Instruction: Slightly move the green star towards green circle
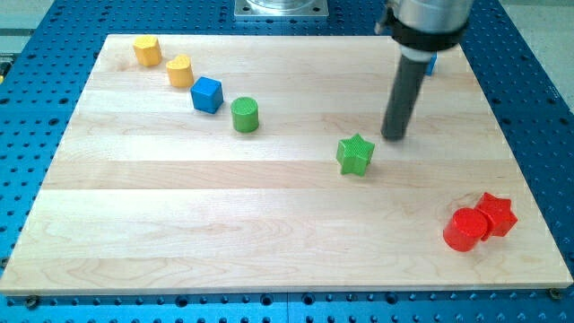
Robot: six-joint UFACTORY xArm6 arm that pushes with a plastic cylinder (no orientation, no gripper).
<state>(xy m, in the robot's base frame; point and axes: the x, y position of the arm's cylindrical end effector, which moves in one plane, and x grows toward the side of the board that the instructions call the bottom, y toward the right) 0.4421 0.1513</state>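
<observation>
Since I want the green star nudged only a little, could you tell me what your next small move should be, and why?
Probably a short push toward the view's left and slightly up. My tip sits just right of and slightly above the green star, apart from it, while the green circle lies to the star's upper left, so I would first drop slightly behind the star.

**What the arm looks like**

Pretty plain: a fat light-grey cylinder at the top of the view, a black collar ringing its bottom edge, then a straight dark grey rod point(403, 97) that keeps the same width down to my tip point(393, 136).
</observation>
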